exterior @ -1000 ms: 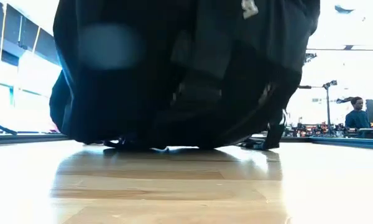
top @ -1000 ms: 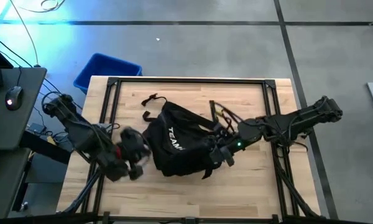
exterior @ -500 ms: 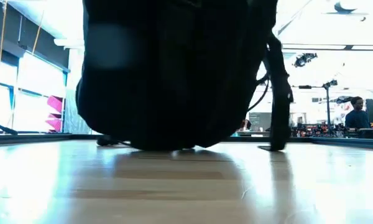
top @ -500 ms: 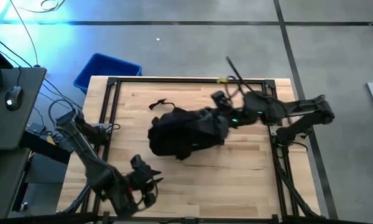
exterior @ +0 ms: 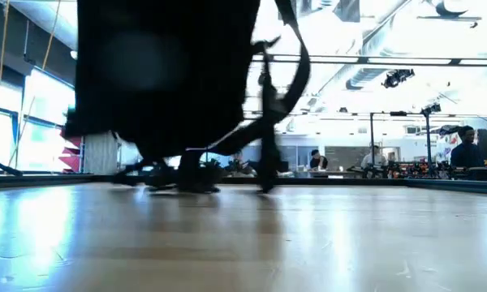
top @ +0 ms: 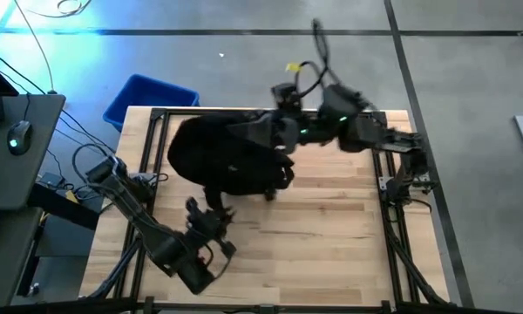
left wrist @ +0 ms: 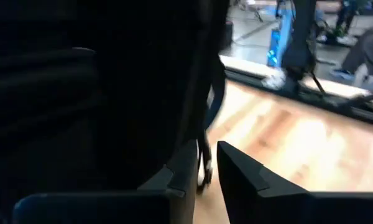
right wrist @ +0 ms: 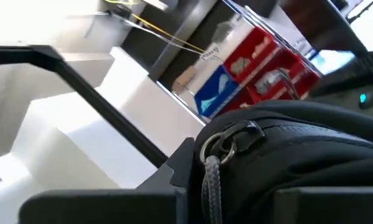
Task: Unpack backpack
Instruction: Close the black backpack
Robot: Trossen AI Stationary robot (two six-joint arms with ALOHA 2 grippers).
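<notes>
Whole backpack [top: 222, 157] body apparently lifted; right gripper [top: 275, 131] grip point hidden.

We can read no lettering, number or brand anywhere. The red, white and blue panel [right wrist: 248, 68] in the right wrist view carries shapes only, and nothing legible shows on the large black fabric backpack [top: 222, 153].

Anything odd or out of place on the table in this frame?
Yes. The backpack hangs lifted over the table's far edge, gripped by the right tool, instead of resting flat. In the low view its straps dangle loose to the tabletop. The left tool sits near the front, below the bag. Nothing looks spilled.
</notes>
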